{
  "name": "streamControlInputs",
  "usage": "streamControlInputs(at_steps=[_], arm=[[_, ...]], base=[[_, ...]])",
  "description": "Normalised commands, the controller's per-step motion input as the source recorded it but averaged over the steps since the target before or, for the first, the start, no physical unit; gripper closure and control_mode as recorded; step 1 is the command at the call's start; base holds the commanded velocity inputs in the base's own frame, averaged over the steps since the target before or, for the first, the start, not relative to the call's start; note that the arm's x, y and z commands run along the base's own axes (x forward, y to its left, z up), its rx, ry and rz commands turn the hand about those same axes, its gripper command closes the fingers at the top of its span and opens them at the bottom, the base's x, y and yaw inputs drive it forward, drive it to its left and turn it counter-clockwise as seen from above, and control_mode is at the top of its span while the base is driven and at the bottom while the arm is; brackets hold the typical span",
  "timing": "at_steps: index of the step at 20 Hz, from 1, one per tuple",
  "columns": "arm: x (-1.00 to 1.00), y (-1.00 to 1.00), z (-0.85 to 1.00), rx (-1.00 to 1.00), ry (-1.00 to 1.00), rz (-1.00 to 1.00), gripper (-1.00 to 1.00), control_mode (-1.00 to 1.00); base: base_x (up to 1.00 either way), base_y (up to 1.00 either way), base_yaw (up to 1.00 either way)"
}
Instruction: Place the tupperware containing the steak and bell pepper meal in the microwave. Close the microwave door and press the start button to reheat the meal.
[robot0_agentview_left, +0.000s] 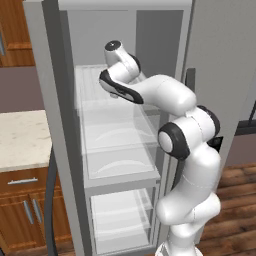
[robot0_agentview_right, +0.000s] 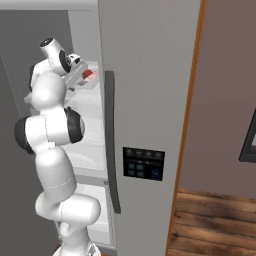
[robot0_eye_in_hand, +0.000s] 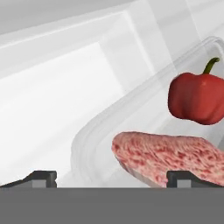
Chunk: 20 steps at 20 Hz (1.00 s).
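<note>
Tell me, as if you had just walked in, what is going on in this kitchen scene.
A white robot arm is reaching into an open fridge, up at an upper shelf. Its end effector is open and right at a clear tupperware holding a steak and a red bell pepper. One fingertip sits in front of the steak, the other off the container's left side. Nothing is gripped yet; the container rests on the shelf.

Clear shelf (robot0_eye_in_hand: 57, 109) left of tupperware (robot0_eye_in_hand: 94, 144)
</note>
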Motion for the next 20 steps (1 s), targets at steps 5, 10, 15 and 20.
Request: streamControlInputs(at_steps=[5, 10, 15, 20], arm=[[0.24, 0.00, -0.05, -0.10, 0.03, 0.01, -1.00, -1.00], [0.29, 0.01, -0.20, -0.11, 0.06, 0.05, -1.00, -1.00], [0.02, 0.00, -0.44, -0.07, 0.13, 0.10, -1.00, -1.00], [0.00, 0.00, -0.56, -0.04, 0.14, 0.14, 1.00, -1.00]], base=[[0.00, 0.00, 0.00], [0.00, 0.00, 0.00], [0.00, 0.00, 0.00], [0.00, 0.00, 0.00]])
